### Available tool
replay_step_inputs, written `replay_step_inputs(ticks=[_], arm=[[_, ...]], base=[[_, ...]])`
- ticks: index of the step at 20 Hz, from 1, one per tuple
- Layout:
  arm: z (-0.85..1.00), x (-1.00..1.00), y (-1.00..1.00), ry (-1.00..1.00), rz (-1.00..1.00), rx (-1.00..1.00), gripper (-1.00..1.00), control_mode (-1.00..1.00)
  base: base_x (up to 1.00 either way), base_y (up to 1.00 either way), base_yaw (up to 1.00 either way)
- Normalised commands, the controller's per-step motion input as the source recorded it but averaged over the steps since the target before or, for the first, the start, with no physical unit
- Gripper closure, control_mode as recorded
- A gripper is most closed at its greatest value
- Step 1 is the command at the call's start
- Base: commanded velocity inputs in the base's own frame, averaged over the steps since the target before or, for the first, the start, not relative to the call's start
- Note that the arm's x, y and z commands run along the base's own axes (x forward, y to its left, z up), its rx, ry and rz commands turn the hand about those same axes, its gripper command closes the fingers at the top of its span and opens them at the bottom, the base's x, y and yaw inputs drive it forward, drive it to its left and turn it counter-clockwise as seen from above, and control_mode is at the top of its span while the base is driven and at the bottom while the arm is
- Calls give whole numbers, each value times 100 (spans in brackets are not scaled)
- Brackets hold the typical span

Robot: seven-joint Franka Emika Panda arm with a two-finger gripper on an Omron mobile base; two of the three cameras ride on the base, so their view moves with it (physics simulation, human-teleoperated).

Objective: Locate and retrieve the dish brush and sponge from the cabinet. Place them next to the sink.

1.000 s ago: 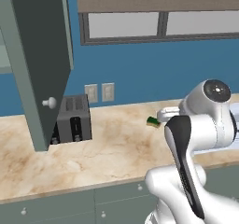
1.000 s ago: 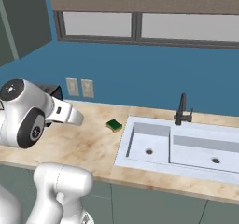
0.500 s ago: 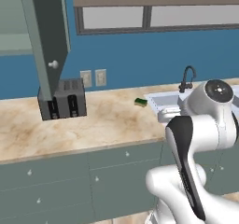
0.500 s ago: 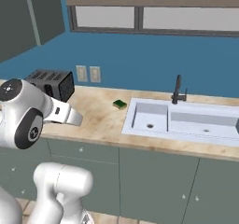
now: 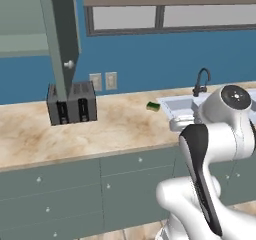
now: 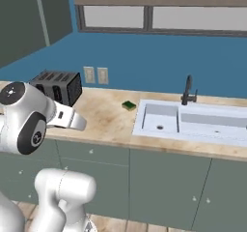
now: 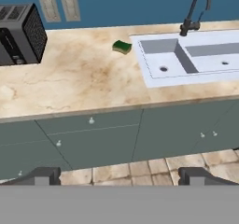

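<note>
The sponge (image 7: 122, 46), yellow with a green top, lies on the marble counter just left of the sink (image 7: 154, 76). It shows as well in the left base view (image 5: 153, 106) and the right base view (image 6: 128, 105). The white sink (image 6: 144, 124) has a dark gooseneck tap (image 6: 187, 90). The cabinet (image 5: 61, 29) hangs at the upper left with its door swung open, white knob outward. My gripper (image 7: 119, 176) is open, back from the counter and in front of the drawers, with nothing between its fingertips (image 7: 43, 175). The dish brush is out of view.
A dark toaster (image 5: 71, 103) stands on the counter under the open cabinet door, with two wall outlets (image 7: 59, 7) behind it. Grey-green drawers (image 7: 88, 139) run below the counter edge. Tiled floor lies in front of them.
The whole picture has shifted: the base has driven, so the counter is farther off and the sink has come into the left base view. The sponge stays put. The gripper stays open.
</note>
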Motion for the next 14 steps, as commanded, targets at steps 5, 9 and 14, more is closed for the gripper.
replay_step_inputs(ticks=[5, 9, 14], arm=[[0, 0, 0, 0, 0, 0, -100, 100], [0, 0, 0, 0, 0, 0, -100, 100], [0, 0, 0, 0, 0, 0, -100, 100]], base=[[-33, 73, -11], [-28, 65, -10], [-24, 64, -10]])
